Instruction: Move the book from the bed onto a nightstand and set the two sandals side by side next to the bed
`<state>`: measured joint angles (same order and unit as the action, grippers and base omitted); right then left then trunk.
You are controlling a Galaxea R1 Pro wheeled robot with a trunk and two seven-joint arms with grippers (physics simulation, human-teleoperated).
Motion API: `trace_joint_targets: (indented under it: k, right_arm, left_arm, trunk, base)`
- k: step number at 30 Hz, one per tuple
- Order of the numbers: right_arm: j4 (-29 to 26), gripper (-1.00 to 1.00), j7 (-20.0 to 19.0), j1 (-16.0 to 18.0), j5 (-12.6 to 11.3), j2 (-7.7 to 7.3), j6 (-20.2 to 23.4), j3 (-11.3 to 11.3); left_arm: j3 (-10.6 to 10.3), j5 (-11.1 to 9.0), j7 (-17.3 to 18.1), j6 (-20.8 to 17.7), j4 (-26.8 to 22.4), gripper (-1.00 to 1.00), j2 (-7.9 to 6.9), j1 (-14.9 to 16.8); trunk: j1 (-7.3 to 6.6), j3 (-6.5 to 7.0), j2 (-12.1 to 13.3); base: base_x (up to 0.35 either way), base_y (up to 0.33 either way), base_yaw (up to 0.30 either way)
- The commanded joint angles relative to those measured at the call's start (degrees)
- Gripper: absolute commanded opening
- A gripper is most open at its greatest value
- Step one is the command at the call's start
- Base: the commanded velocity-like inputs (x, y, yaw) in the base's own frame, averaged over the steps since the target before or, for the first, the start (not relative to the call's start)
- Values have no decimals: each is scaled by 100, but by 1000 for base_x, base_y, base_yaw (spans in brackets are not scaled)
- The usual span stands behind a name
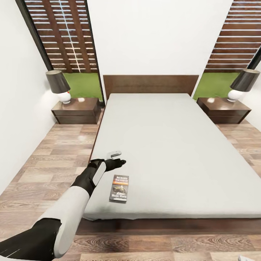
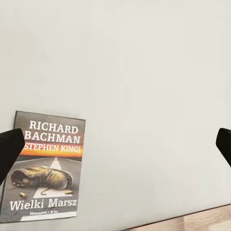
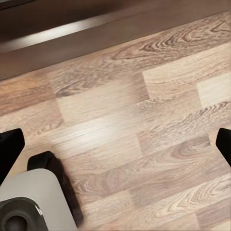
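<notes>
Left gripper point(image 1: 116, 159) hovering over the bed point(image 1: 174, 152), near the book point(image 1: 119, 188).
The book is lying flat on the mattress by the bed's foot corner; left fingers point(image 2: 10, 149) are standing spread, right fingers point(image 3: 9, 147) spread above the floor point(image 3: 144, 120).

The book point(image 1: 119, 188) lies on the bed point(image 1: 170, 152) near its foot edge. The left gripper point(image 1: 115, 159) hovers over the bed just beside the book.
</notes>
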<state>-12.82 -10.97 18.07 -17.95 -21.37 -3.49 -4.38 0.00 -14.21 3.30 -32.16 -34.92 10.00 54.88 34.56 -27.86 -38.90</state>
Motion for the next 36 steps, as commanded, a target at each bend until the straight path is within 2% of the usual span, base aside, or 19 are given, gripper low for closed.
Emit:
trace_joint_targets:
  k: [1, 36]
  right_arm:
    - [8, 100, -46, 4, -16, 1, -11, -45]
    - [8, 100, -46, 4, -16, 1, -11, -45]
  left_arm:
    - [0, -12, 4, -28, -6, 100, 0, 0]
    - [0, -3, 4, -28, -6, 100, 0, 5]
  trunk:
    - [1, -15, -6]
    - [1, -325, -6]
  base:
    - [2, -1, 0]
    - [0, 0, 0]
